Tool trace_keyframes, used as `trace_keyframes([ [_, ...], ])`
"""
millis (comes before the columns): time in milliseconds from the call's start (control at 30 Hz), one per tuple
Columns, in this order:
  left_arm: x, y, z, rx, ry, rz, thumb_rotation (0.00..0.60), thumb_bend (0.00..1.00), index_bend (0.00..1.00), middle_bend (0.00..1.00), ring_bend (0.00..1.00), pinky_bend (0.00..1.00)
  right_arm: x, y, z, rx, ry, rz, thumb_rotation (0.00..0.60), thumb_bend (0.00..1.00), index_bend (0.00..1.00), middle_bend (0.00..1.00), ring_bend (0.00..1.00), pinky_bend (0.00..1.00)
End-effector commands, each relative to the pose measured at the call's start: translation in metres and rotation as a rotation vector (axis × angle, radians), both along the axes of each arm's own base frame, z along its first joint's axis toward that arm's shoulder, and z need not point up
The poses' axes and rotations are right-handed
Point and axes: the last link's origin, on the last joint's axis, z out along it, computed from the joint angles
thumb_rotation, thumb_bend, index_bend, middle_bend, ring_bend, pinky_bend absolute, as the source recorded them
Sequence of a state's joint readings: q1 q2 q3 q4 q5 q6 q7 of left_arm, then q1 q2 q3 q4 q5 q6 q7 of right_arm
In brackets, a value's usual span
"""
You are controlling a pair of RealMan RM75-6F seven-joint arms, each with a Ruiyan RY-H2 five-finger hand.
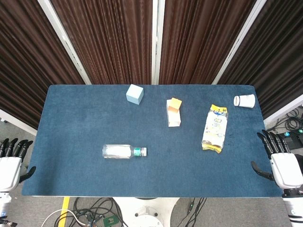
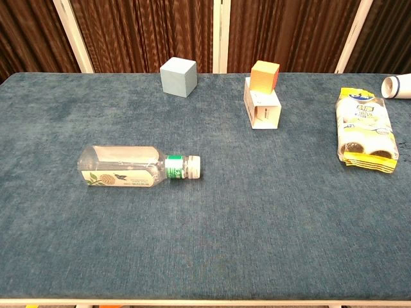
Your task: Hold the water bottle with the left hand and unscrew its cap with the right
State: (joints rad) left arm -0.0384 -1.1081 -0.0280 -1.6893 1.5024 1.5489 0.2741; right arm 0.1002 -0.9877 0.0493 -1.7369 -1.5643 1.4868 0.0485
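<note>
My left hand (image 1: 10,163) waits off the counter's left edge, fingers spread and holding nothing; my right hand (image 1: 280,161) mirrors it off the right edge, likewise splayed and empty. Both show only in the head view, and both sit well apart from anything I need. I judge they are parked there to leave the blue counter (image 1: 75,118) open to the cameras before I reach in.

The bottle (image 1: 124,151) lies on its side in the near-left part of the counter, untouched, its white cap (image 2: 194,166) pointing toward my right. That suits the job: body toward the hand that must hold it, cap toward the hand that must twist. It seems nearly empty, so I expect it to roll or skid if nudged, and I will have to lift it off the cloth to get a firm hold.

Farther back stand a pale blue cube (image 2: 178,76) and an orange block (image 2: 264,75) resting on top of the far end of a white carton (image 2: 261,108). A yellow snack pack (image 2: 365,128) lies to the right, a tipped paper cup (image 2: 398,86) beyond it. None of them crowd the bottle.
</note>
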Motion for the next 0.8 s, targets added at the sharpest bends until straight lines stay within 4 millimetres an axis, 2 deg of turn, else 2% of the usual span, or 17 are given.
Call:
trace_keyframes([
  [33,0.000,0.000,0.000,0.000,-0.001,-0.001,0.600,0.20,0.17,0.15,0.07,0.03,0.001,0.001,0.000,0.002,0.001,0.002,0.600,0.23,0.05,0.03,0.00,0.00],
  [300,0.004,0.004,0.002,-0.006,0.000,-0.024,0.600,0.20,0.17,0.15,0.07,0.03,0.002,0.001,0.002,-0.002,0.000,0.012,0.600,0.23,0.05,0.03,0.00,0.00],
  [500,0.027,0.033,-0.007,-0.105,-0.017,-0.122,0.600,0.20,0.17,0.15,0.07,0.04,0.002,-0.007,0.002,0.012,0.012,0.015,0.600,0.23,0.04,0.03,0.00,0.00],
  [667,0.062,0.070,-0.035,-0.259,-0.063,-0.230,0.600,0.19,0.17,0.15,0.08,0.05,0.004,-0.015,-0.001,0.026,0.003,0.024,0.600,0.23,0.04,0.03,0.00,0.00],
  [800,0.086,0.090,-0.072,-0.388,-0.071,-0.280,0.600,0.17,0.16,0.15,0.08,0.05,0.006,-0.019,-0.005,0.039,-0.005,0.035,0.600,0.23,0.04,0.03,0.00,0.00],
])
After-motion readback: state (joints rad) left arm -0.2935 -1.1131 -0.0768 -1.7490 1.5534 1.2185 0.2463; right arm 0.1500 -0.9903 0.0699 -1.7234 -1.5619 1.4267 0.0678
